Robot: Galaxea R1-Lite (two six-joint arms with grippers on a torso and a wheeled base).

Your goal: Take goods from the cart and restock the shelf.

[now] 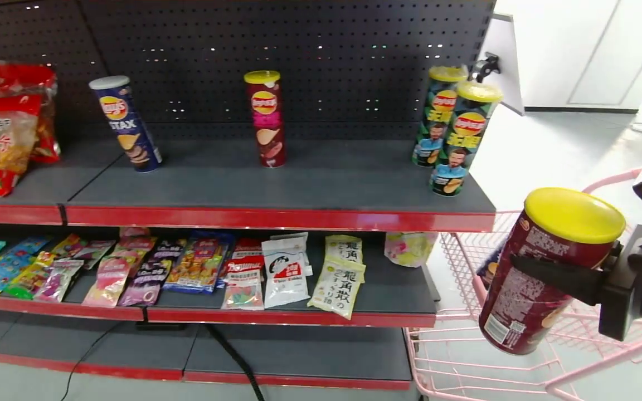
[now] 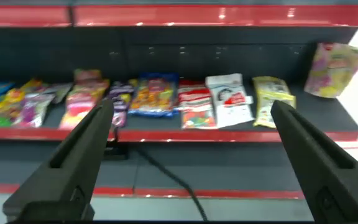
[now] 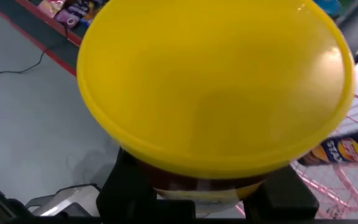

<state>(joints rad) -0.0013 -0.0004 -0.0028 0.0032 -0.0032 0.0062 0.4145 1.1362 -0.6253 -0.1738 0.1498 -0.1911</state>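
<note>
Black right pincer (image 1: 544, 270) clenched round a tilted, yellow-lidded maroon chip can (image 1: 516, 312), held over the pink cart (image 1: 466, 356) beside the shelf (image 1: 276, 217), likely bound for its upright twin (image 1: 266, 118) there; left pincer (image 2: 191, 109) gapes empty

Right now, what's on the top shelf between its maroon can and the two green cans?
Nothing: in the head view the top shelf is bare between the maroon can and the green cans.

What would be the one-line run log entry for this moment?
right claw: shut on maroon chip can near pink cart | left claw: open, facing snack shelf | can not yet shelved
</note>
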